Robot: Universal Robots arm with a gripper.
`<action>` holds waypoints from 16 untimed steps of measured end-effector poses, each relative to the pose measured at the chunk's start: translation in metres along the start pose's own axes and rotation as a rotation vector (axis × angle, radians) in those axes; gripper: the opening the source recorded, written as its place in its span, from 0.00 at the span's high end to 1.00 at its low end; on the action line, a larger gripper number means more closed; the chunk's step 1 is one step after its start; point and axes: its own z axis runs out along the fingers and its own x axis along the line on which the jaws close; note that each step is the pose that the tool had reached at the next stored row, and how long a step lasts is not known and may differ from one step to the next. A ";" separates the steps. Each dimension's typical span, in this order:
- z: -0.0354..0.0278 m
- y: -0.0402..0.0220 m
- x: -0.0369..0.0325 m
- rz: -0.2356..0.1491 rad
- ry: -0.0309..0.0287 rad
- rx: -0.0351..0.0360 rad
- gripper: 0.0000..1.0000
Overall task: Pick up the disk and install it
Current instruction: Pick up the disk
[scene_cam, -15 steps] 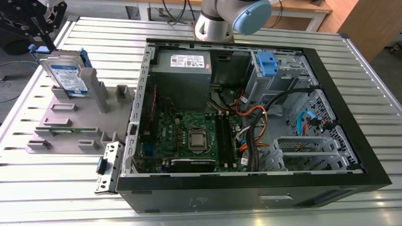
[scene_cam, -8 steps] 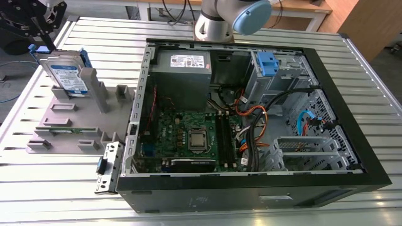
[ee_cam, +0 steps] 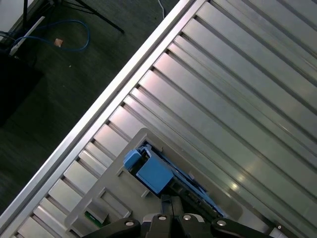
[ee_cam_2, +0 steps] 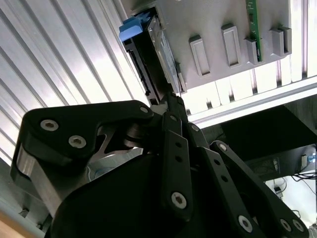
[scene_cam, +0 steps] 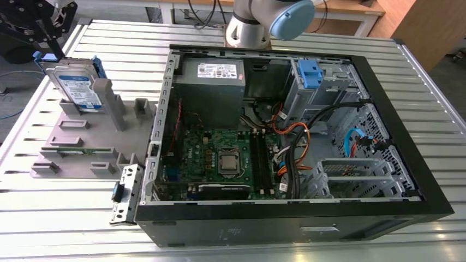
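The disk [scene_cam: 78,87] stands on edge in a slot of the grey fixture plate [scene_cam: 80,139] at the exterior view's left, its white-and-blue label facing the exterior camera. A blue carrier frame [ee_cam: 154,173] runs around its edges. My gripper [scene_cam: 49,46] hangs just above the disk's far top corner, by the blue tab. In both wrist views the fingertips [ee_cam_2: 174,99] meet with no gap, a short way from the disk's edge [ee_cam_2: 163,47]. The gripper [ee_cam: 171,199] is shut and nothing shows between its fingers.
The open computer case lies on the slatted metal table [scene_cam: 407,82], with motherboard [scene_cam: 218,158], cables [scene_cam: 298,142] and a drive bay with a blue latch [scene_cam: 309,73] inside. The arm's base [scene_cam: 255,22] stands behind the case. A green circuit strip [ee_cam_2: 251,20] sits on the fixture plate.
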 end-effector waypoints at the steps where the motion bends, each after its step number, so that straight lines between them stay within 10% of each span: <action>1: 0.0000 0.0000 0.0000 0.000 0.0000 0.0000 0.89; 16: 0.0002 -0.0001 0.0000 -0.169 0.0070 -0.0019 0.89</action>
